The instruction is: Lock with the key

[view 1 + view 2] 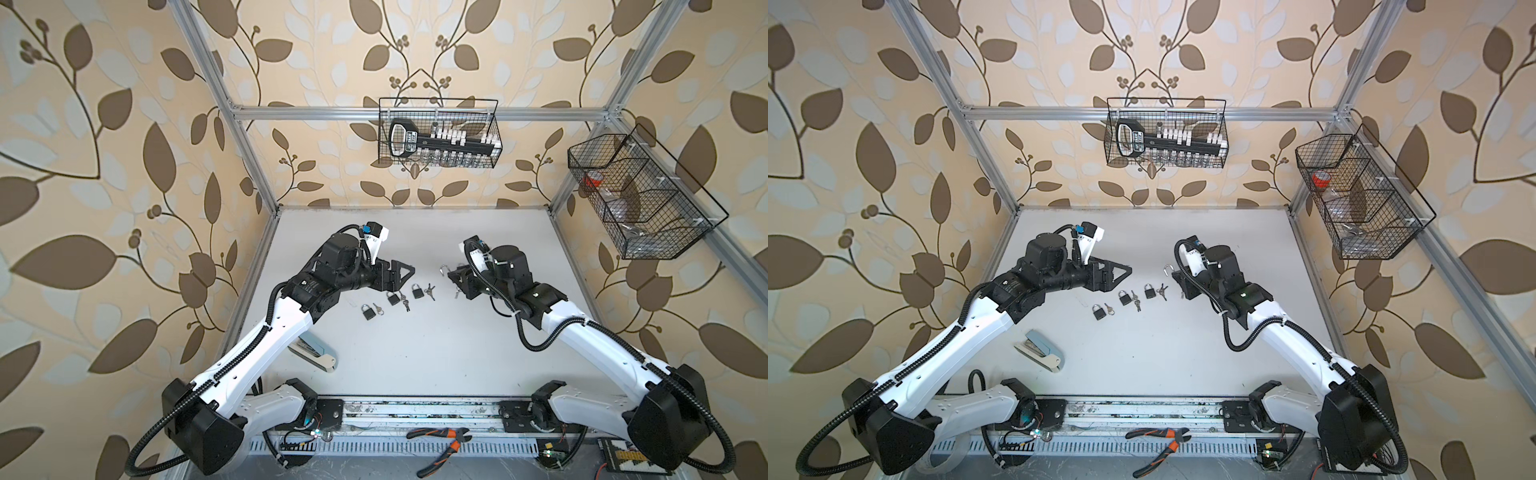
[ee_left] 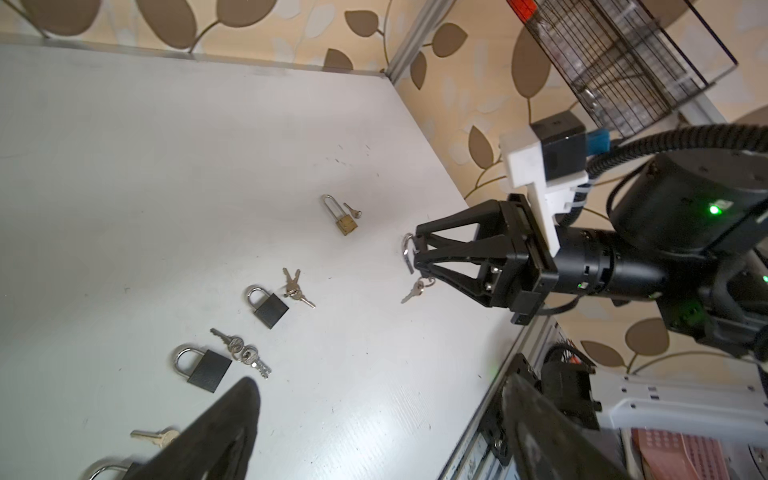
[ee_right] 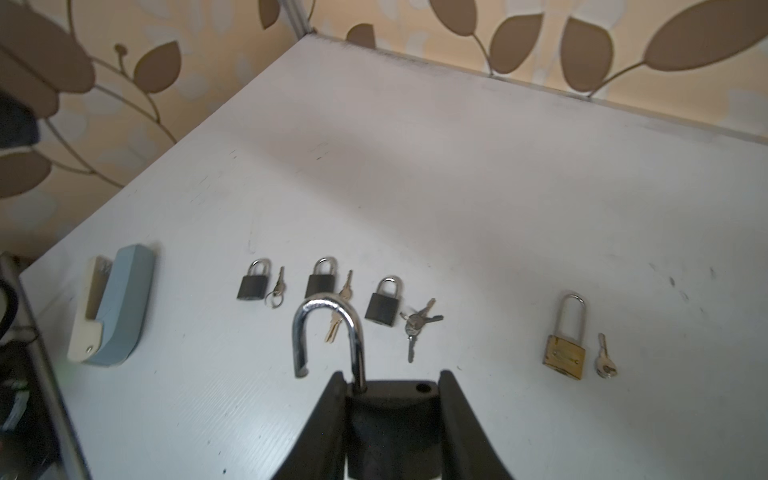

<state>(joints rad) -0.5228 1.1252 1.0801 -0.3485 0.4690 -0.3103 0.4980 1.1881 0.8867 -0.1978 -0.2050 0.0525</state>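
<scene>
My right gripper (image 3: 390,378) is shut on a black padlock (image 3: 390,428) and holds it by the sides of its body above the table. Its silver shackle (image 3: 328,332) is swung open and sticks out past the fingertips; the shackle (image 1: 445,270) also shows in a top view. A small key (image 2: 413,291) hangs under the held padlock in the left wrist view. My left gripper (image 1: 404,273) hovers to the left of it, open, with nothing between its fingers (image 2: 232,436).
Three shut black padlocks (image 1: 367,311) (image 1: 391,298) (image 1: 417,291) lie in a row between the arms, each with keys (image 1: 430,291) beside it. A brass padlock (image 3: 564,353) with its key lies apart. A blue stapler (image 1: 316,353) lies front left. Pliers (image 1: 442,444) rest on the front rail.
</scene>
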